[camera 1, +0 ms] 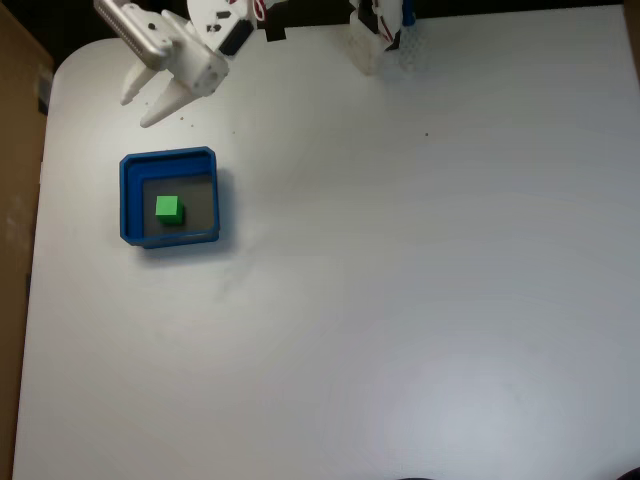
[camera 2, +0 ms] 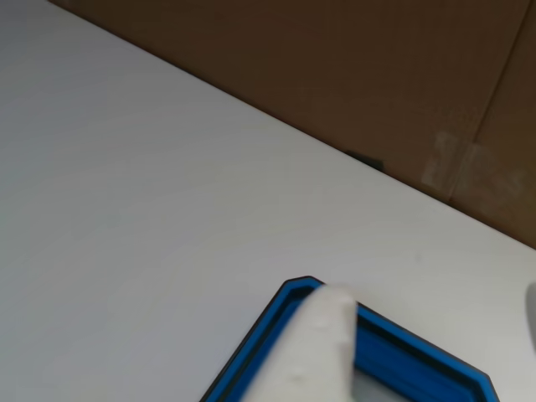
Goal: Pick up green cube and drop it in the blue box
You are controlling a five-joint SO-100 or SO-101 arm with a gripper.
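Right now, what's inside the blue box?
In the fixed view the green cube sits on the grey floor of the blue box, left of centre. Nothing else is visible inside. In the other view a white pincer finger covers part of the interior.

White table (camera 1: 400,300), the blue box (camera 1: 128,200) near its left edge in the fixed view.

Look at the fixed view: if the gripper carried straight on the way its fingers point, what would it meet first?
Probably bare table: the gripper points down-left, ending left of the blue box, which holds the green cube. Its height is unclear.
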